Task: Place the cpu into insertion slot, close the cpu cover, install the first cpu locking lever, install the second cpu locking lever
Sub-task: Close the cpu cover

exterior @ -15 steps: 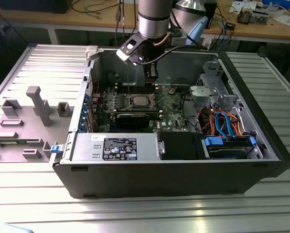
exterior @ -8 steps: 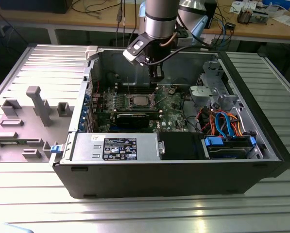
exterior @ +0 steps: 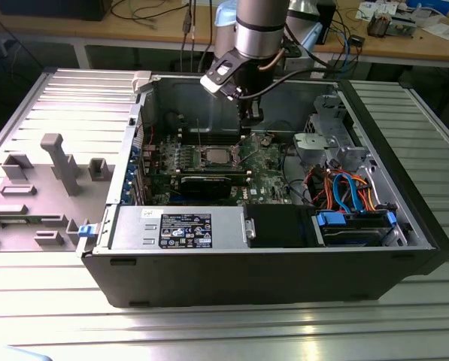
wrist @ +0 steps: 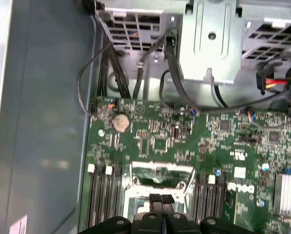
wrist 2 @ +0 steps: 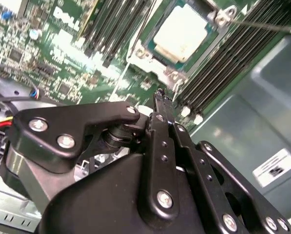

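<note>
Silver-beige cpu (wrist 2: 182, 31) is already seated in the insertion slot (wrist 2: 209, 29). The cpu cover (wrist 2: 152, 61) looks to be standing open beside it, though that can't be fully confirmed from these angles. The hand (wrist: 161, 199) is seen with its fingers pressed together and nothing between them, hovering just beside the socket's edge over the green motherboard (wrist: 155, 141). A thin wire locking lever (wrist 2: 262, 23) is seen sticking out past one corner, apparently unlatched, and the cover step is probably the one in hand. For that to go well, the closed fingertips should be put on the open cover itself, not on the wire or the memory slots (wrist 2: 233, 63) right next to it. Pressure should be kept steady so the cover isn't let slip sideways.
</note>
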Robot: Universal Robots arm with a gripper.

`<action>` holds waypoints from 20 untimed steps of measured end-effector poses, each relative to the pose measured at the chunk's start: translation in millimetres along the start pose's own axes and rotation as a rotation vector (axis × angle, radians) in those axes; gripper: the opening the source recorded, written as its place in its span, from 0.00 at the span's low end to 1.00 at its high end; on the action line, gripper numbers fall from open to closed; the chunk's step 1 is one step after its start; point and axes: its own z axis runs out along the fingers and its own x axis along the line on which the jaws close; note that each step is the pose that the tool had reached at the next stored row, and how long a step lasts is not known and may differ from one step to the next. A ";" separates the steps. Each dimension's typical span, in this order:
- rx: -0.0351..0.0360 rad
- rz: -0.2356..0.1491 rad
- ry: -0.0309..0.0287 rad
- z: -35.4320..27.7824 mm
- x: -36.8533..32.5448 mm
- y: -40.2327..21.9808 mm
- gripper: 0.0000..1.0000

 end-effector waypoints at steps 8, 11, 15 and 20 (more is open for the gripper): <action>0.0119 0.000 0.0012 0.1 -1.7 18.3 0.11; 0.0119 0.000 0.0013 0.1 -1.7 18.7 0.11; 0.0120 0.000 0.0013 0.1 -1.7 18.8 0.11; 0.0120 0.000 0.0013 0.1 -1.8 19.1 0.11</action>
